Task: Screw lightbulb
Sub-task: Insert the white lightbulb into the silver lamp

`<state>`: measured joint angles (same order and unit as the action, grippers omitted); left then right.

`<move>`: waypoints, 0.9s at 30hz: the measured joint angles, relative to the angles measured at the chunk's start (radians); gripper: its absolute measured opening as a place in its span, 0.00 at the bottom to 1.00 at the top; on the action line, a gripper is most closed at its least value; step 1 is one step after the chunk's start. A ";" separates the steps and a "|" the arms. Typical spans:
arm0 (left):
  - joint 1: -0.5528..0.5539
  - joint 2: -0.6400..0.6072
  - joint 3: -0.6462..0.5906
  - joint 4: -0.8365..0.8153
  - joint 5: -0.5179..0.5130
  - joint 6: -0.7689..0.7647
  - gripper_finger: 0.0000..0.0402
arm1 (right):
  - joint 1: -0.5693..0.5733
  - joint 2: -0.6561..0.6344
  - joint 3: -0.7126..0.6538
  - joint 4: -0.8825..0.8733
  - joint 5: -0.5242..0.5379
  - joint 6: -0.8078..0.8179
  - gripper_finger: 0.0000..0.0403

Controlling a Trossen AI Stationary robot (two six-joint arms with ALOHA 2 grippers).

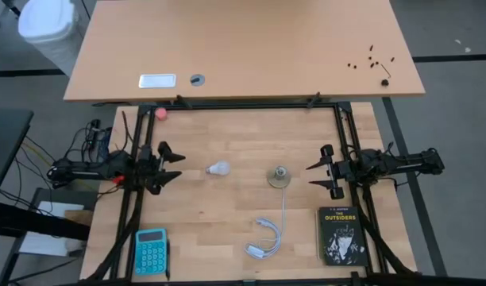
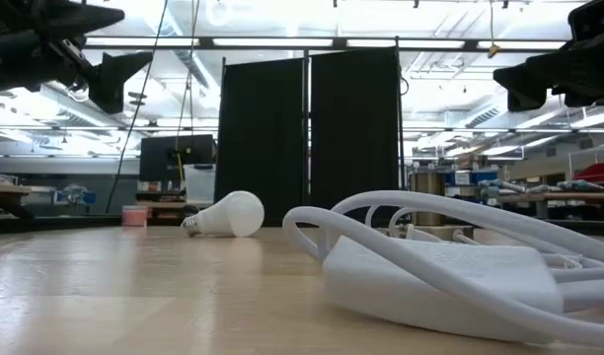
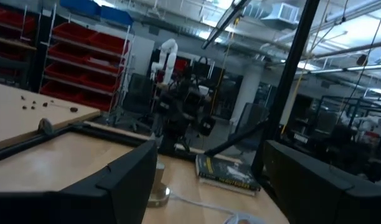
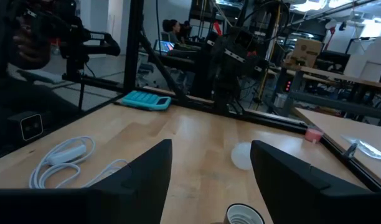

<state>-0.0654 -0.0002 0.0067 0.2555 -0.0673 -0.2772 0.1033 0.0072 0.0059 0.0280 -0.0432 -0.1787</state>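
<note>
Bulb point(image 1: 218, 168) lying loose on its side, nothing gripping it. Left gripper point(image 1: 176, 165) hanging spread wide, empty, up off to the bulb's screw-end side. Right gripper point(image 1: 313, 175) parted too, holding nothing, hovering near the socket point(image 1: 279, 176) at mid-table. Bulb and socket sitting apart, cord point(image 1: 267, 238) trailing off. Nothing done yet by the look of it: picking up, seating, twisting all remaining.

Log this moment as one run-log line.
lightbulb: lying on table, untouched | socket: empty | left hand: open, clear of bulb | right hand: open, beside socket
</note>
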 joint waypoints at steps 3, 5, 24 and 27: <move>0.000 0.000 0.000 0.019 0.000 0.011 0.74 | 0.000 0.000 0.000 0.000 0.000 0.000 0.57; 0.000 0.000 0.000 0.020 -0.010 0.012 0.74 | 0.000 0.000 0.000 -0.001 0.002 -0.007 0.57; 0.000 0.000 0.000 0.056 -0.171 0.088 0.74 | -0.063 0.002 0.000 0.039 0.314 -0.184 0.57; 0.000 0.000 0.000 0.062 -0.170 0.087 0.74 | -0.063 0.002 0.000 0.045 0.313 -0.184 0.57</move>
<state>-0.0658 -0.0002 0.0067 0.3176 -0.2376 -0.1902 0.0402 0.0093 0.0059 0.0734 0.2703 -0.3626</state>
